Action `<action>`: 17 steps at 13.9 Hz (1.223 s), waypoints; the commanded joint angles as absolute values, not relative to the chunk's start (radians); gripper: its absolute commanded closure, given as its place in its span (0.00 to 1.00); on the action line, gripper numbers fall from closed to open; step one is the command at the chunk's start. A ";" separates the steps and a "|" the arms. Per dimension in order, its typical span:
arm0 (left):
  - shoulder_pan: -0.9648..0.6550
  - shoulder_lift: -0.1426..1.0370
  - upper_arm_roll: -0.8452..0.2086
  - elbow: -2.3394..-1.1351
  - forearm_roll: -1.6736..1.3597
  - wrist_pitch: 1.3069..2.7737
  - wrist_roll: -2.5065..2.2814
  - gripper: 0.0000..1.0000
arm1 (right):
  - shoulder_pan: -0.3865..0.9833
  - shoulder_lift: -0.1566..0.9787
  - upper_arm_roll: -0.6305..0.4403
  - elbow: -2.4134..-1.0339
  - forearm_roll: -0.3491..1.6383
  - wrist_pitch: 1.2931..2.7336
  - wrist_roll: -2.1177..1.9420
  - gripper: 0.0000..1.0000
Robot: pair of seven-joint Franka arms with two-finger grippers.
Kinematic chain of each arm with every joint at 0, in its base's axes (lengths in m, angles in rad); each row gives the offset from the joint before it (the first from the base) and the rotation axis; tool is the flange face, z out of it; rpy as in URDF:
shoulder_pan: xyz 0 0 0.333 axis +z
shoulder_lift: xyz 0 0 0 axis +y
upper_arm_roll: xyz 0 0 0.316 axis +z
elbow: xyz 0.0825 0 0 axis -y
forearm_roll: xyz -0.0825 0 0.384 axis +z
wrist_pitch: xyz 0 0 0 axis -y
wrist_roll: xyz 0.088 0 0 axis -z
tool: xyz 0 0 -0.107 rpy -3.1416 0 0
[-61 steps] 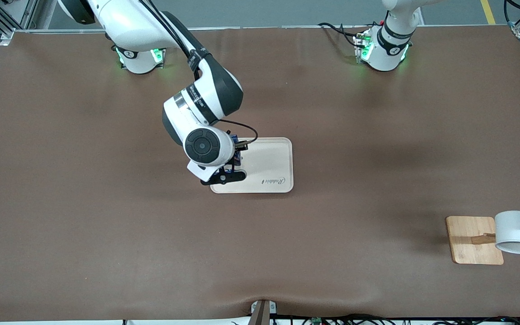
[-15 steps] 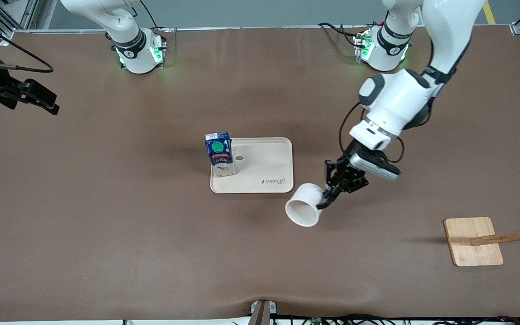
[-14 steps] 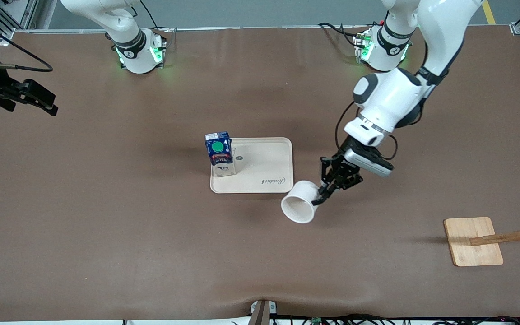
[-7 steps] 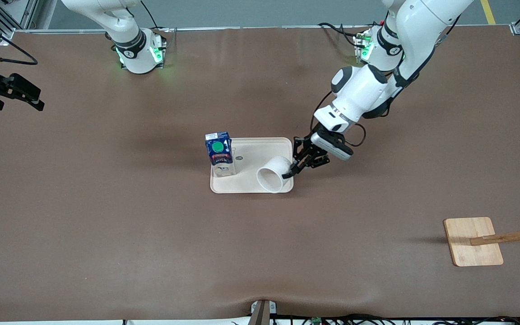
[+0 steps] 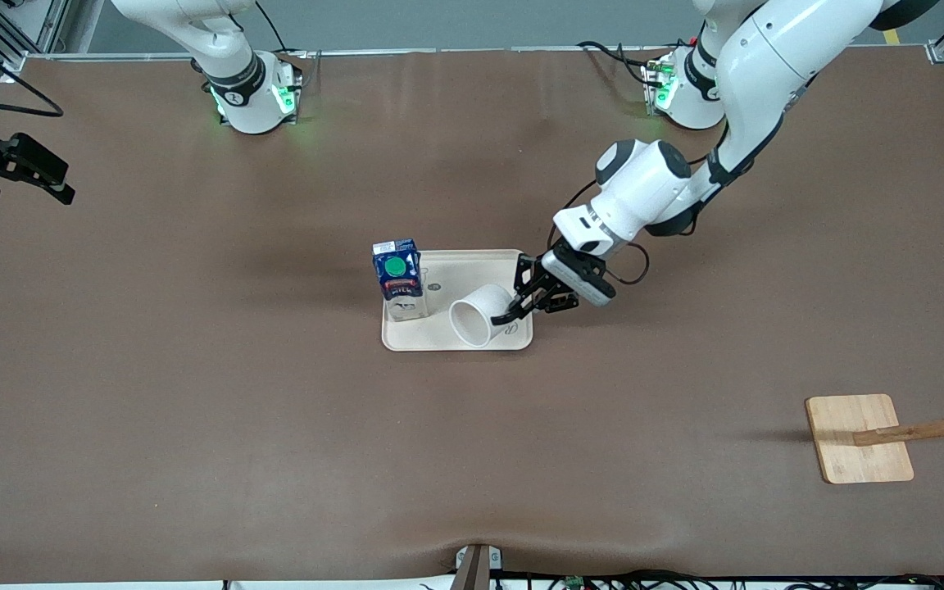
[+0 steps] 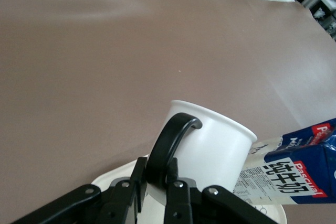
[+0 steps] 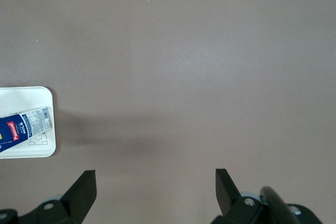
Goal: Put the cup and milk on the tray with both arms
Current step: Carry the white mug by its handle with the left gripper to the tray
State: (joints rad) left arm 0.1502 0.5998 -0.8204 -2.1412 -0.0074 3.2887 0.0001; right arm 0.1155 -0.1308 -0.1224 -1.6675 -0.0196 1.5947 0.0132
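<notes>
The cream tray (image 5: 472,274) lies mid-table. The dark blue milk (image 5: 397,279) stands upright on the tray's end toward the right arm. My left gripper (image 5: 513,315) is shut on the black handle (image 6: 170,142) of the white cup (image 5: 472,321) and holds it tilted, mouth toward the front camera, low over the tray beside the milk. The left wrist view shows the cup (image 6: 212,148), the milk (image 6: 296,174) and the tray's rim (image 6: 113,174). My right gripper (image 5: 58,184) is open and empty, up over the table's edge at the right arm's end. The right wrist view shows the tray (image 7: 26,100) and the milk (image 7: 23,124).
A small wooden board (image 5: 861,434) with sticks (image 5: 931,426) lies near the table's edge at the left arm's end, nearer the front camera than the tray. Brown table cloth surrounds the tray.
My left arm has carried the cup from over the bare table off the tray's near corner to over the tray beside the milk. My right gripper has moved far outward and up.
</notes>
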 commanded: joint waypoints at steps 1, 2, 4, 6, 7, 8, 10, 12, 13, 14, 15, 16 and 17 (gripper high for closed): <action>0.158 0.617 -0.830 -2.030 0.075 3.135 0.026 1.00 | 0.110 -0.117 -0.110 -1.635 -0.028 1.580 0.005 0.00; 0.167 0.621 -0.828 -2.005 0.102 3.085 0.037 1.00 | 0.112 -0.117 -0.110 -1.635 -0.028 1.580 0.005 0.00; 0.228 0.641 -0.841 -1.994 0.138 3.028 0.139 1.00 | 0.114 -0.117 -0.109 -1.635 -0.028 1.578 0.006 0.00; 0.303 0.669 -0.908 -1.974 0.138 2.947 0.227 1.00 | 0.107 -0.117 -0.110 -1.637 -0.028 1.578 0.006 0.00; 0.311 0.672 -0.926 -1.951 0.137 2.898 0.227 1.00 | 0.106 -0.117 -0.112 -1.637 -0.028 1.571 0.008 0.00; 0.311 0.672 -0.927 -1.909 0.137 2.823 0.230 1.00 | 0.104 -0.117 -0.112 -1.637 -0.028 1.556 0.008 0.00; 0.296 0.673 -0.930 -1.795 0.134 2.620 0.264 1.00 | 0.104 -0.117 -0.112 -1.637 -0.028 1.555 0.008 0.00; 0.302 0.689 -0.949 -1.769 0.120 2.571 0.308 1.00 | 0.104 -0.117 -0.112 -1.637 -0.026 1.554 0.009 0.00; 0.316 0.713 -0.963 -1.769 0.106 2.569 0.357 1.00 | 0.104 -0.117 -0.112 -1.637 -0.025 1.552 0.009 0.00; 0.336 0.732 -0.968 -1.769 0.075 2.566 0.444 1.00 | 0.104 -0.117 -0.112 -1.637 -0.025 1.552 0.009 0.00; 0.362 0.744 -0.977 -1.769 0.007 2.559 0.537 1.00 | 0.104 -0.117 -0.112 -1.637 -0.025 1.552 0.009 0.00; 0.370 0.747 -0.980 -1.766 -0.068 2.533 0.625 1.00 | 0.104 -0.117 -0.112 -1.637 -0.025 1.552 0.009 0.00; 0.379 0.750 -0.980 -1.764 -0.154 2.502 0.697 1.00 | 0.104 -0.117 -0.112 -1.637 -0.025 1.552 0.009 0.00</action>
